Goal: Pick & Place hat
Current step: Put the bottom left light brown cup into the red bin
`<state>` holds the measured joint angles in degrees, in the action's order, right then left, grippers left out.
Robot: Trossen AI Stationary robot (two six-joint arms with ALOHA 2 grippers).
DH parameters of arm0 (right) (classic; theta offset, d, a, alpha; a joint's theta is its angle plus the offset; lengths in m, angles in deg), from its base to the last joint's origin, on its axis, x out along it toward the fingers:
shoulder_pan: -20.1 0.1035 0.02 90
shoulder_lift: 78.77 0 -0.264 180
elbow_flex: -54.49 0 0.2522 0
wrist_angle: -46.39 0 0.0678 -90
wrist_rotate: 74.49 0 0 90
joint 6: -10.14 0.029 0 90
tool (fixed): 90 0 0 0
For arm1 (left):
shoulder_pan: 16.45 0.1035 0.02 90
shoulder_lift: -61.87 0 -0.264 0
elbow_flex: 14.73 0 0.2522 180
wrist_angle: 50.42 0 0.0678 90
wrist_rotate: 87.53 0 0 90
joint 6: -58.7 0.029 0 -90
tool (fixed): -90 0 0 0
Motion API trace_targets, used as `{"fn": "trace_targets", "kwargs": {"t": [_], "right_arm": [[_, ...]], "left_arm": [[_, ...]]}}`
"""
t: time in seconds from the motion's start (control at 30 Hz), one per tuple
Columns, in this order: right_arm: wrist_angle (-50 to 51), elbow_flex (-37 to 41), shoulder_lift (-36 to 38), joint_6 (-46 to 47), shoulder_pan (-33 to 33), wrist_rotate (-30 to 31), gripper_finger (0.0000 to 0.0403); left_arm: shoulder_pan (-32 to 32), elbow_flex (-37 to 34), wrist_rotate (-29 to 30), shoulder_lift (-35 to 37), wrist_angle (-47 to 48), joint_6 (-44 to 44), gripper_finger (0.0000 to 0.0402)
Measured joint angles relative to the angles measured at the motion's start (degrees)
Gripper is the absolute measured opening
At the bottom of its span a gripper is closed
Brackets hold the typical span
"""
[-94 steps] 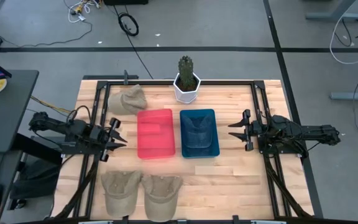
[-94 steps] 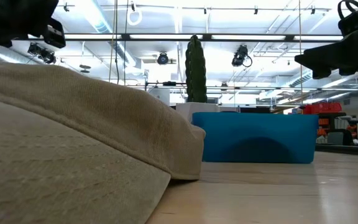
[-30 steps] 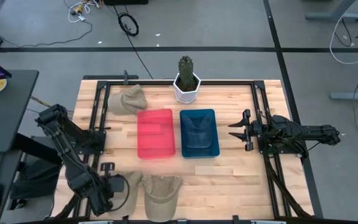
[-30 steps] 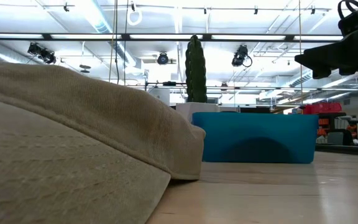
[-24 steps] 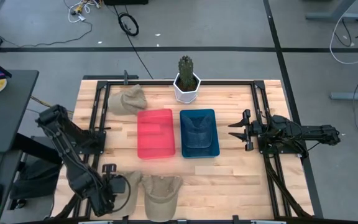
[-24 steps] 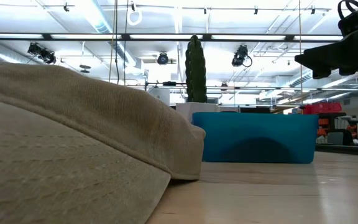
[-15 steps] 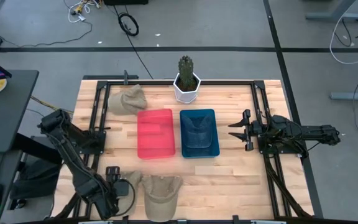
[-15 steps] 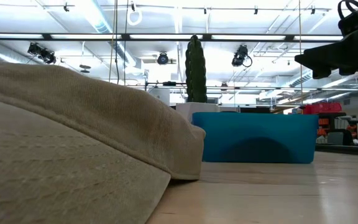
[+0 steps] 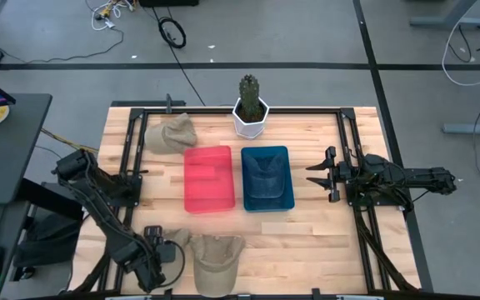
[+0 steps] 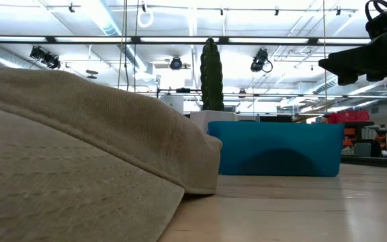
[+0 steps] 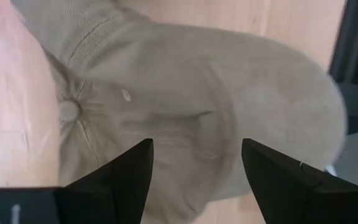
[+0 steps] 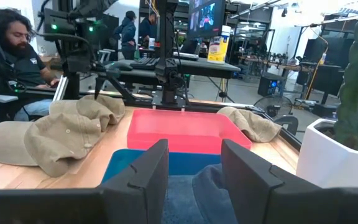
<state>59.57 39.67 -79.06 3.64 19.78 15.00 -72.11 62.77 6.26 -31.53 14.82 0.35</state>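
Jaws spread above tan cap [image 11: 185,118]

Khaki hat [image 11: 185,118], red bin [image 9: 208,179], blue bin [image 9: 267,178], green cactus [image 9: 249,90].

Three tan hats lie on the table: two side by side at the near edge [image 9: 217,260], one [image 9: 171,133] beside the red bin.

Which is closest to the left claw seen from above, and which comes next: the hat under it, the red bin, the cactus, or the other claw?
From the left gripper at the table's near-left corner:
1. Tan hat, right under it.
2. Red bin, mid-table.
3. Cactus, far edge.
4. Right gripper, right side.
The last two are roughly tied.
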Motion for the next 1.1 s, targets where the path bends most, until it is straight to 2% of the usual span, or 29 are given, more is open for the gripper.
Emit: {"fn": "trace_targets", "kwargs": {"t": [0.27, 0.37, 0.43, 0.57, 0.6, 0.8, 0.9, 1.1], "right_arm": [[-0.01, 0.0, 0.0, 0.0, -0.01, 0.0, 0.0153], [0.0, 0.0, 0.0, 0.0, 0.0, 0.0, 0.0153], [0.0, 0.0, 0.0, 0.0, 0.0, 0.0, 0.0153], [0.0, 0.0, 0.0, 0.0, 0.0, 0.0, 0.0153], [0.0, 0.0, 0.0, -0.01, -0.02, 0.0, 0.0153], [0.0, 0.0, 0.0, -0.01, -0.02, 0.0, 0.0153], [0.0, 0.0, 0.0, 0.0, 0.0, 0.0, 0.0153], [0.0, 0.0, 0.0, 0.0, 0.0, 0.0, 0.0153]], "left_arm": [[0.04, -6.22, -4.05, 0.17, -8.13, -0.84, 0.0247], [0.02, -6.22, -5.01, 0.17, -9.25, 0.64, 0.0223], [0.02, -6.22, -6.58, 0.17, -10.82, 2.02, 0.0179], [0.72, -6.24, -8.33, 0.15, -12.43, 2.32, 0.004], [1.05, -6.24, -9.14, 0.14, -12.3, 2.05, 0.0022], [2.29, -6.31, -13.68, 0.87, -11.72, 2.06, 0.0007], [2.82, -5.8, -14.11, 2.98, -9.15, 1.78, 0.0005], [3.92, 1.71, -7.92, 6.36, 7.25, 3.57, 0.0005]]}}
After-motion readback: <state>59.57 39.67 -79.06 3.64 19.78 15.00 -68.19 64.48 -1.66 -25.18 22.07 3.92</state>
